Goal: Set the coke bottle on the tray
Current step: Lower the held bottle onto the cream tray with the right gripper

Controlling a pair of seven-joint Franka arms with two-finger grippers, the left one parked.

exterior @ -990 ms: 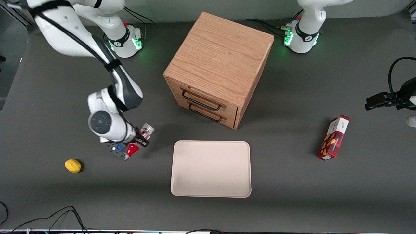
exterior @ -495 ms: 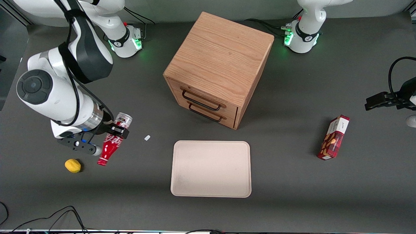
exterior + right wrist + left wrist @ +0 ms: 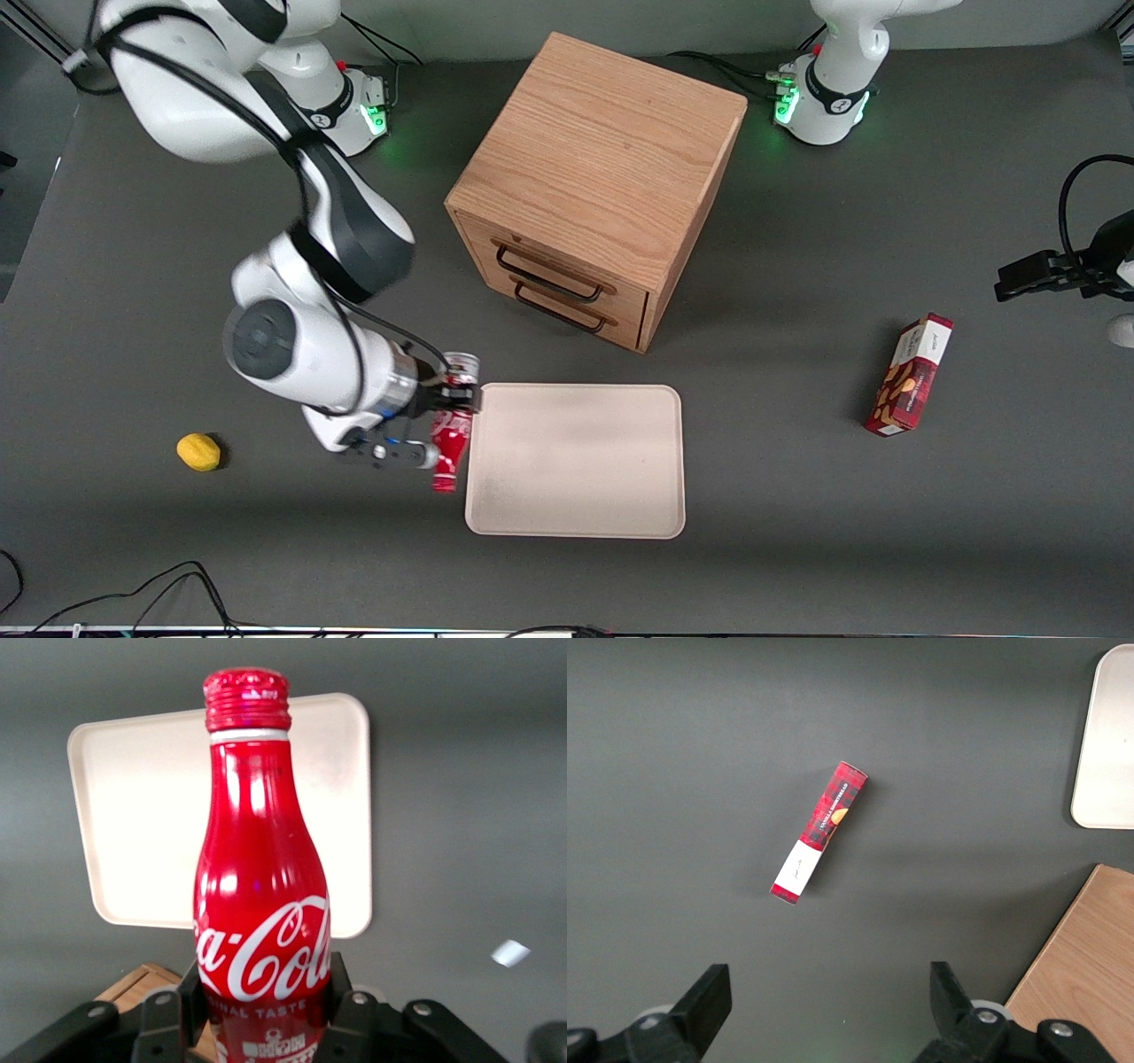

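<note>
My right gripper (image 3: 452, 396) is shut on the coke bottle (image 3: 450, 434), a slim red bottle with white script. I hold it in the air, lying roughly level, with its silver base end toward the wooden cabinet and its red cap toward the front camera. It hangs just beside the edge of the pale beige tray (image 3: 576, 461) that faces the working arm's end of the table. In the right wrist view the bottle (image 3: 261, 904) fills the middle between my gripper (image 3: 263, 992) fingers, with the tray (image 3: 142, 815) below it.
A wooden two-drawer cabinet (image 3: 594, 186) stands farther from the front camera than the tray. A yellow lemon (image 3: 198, 451) lies toward the working arm's end. A red snack box (image 3: 910, 375) lies toward the parked arm's end, also in the left wrist view (image 3: 819, 831). A small white scrap (image 3: 510, 952) lies on the table.
My gripper lifted the bottle off the table, then carried it sideways from near the lemon to the tray's edge. The bottle stayed gripped throughout.
</note>
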